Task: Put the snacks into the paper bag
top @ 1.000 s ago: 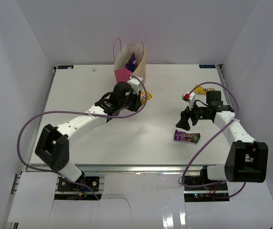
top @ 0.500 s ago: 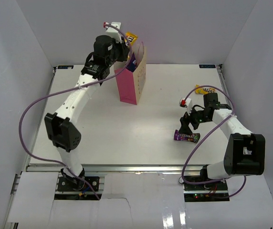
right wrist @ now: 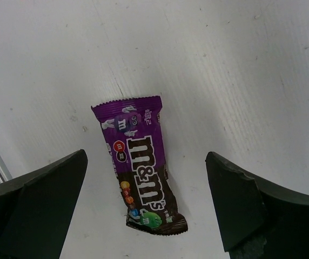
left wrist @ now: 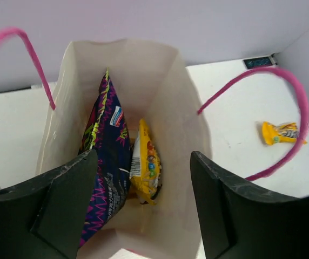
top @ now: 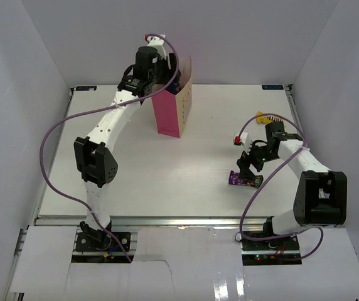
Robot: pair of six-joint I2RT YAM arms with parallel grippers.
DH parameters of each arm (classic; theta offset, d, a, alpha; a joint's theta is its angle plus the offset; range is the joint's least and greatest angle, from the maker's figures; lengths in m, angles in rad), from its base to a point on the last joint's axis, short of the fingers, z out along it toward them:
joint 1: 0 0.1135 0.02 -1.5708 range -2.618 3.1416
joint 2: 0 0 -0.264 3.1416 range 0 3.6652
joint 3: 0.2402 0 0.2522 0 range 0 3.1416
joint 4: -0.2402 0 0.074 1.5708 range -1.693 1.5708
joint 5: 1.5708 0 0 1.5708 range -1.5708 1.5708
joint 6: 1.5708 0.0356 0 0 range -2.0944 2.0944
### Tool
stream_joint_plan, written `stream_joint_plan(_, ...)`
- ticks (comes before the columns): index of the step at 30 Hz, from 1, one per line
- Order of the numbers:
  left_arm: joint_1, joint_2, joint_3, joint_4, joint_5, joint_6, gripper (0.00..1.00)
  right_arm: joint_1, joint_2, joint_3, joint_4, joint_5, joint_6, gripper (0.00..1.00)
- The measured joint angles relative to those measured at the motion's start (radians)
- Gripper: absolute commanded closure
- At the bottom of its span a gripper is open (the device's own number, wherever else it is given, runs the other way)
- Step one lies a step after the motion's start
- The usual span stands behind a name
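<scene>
Yellow packet now inside paper bag

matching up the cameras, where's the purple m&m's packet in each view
top external: the purple m&m's packet lies flat, right of centre, toward the near edge of the white table.
left wrist: not in it; this view looks down into the paper bag.
right wrist: centre of the picture, flat, purple end uppermost.
shared landmark: the white table, seen in all three.
</scene>
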Motion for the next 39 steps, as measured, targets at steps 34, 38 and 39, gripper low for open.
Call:
stream_joint_plan(34, 0.005, -1.214, -1.438, 0.211, -0.055, -0.334, 0.11, 0.329, 0.013, 0.268, 0.02, -0.014, 0.126, 0.92)
stream_joint_plan(38, 0.005, -1.232, -1.468, 0.239, -0.042, -0.36, 0.11, 0.536, 0.021, 0.426, 0.251, 0.064, 0.397, 0.92)
stream_joint_plan(39, 0.005, -1.237, -1.477, 0.241, -0.038, -0.367, 0.11, 0.576, 0.045, 0.484, 0.303, 0.111, 0.462, 0.92)
